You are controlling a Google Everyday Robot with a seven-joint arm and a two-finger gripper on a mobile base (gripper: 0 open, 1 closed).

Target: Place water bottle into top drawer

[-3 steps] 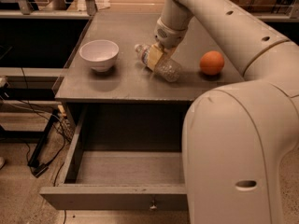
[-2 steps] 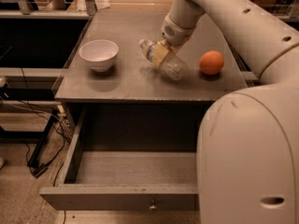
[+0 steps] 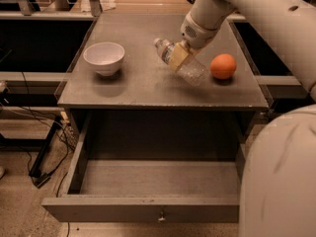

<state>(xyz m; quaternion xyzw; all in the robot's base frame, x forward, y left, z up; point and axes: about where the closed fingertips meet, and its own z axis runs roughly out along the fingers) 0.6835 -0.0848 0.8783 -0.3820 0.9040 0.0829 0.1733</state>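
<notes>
The water bottle (image 3: 190,71) is clear plastic with a white cap pointing up-left. It is tilted and held above the grey cabinet top (image 3: 143,85), between the bowl and the orange fruit. My gripper (image 3: 177,57) is shut on the water bottle around its middle, with a tan finger pad across it. The arm reaches in from the upper right. The top drawer (image 3: 148,186) is pulled open below the cabinet top. Its inside shows nothing in it, and its front panel has a small metal knob (image 3: 160,215).
A white bowl (image 3: 104,57) stands on the left of the cabinet top. An orange fruit (image 3: 223,66) sits on the right. The robot's white body (image 3: 281,177) fills the lower right, beside the drawer. Cables (image 3: 37,147) lie on the floor at left.
The gripper has lifted the water bottle off the cabinet top and carried it slightly right. The bowl, orange fruit and drawer have not moved.
</notes>
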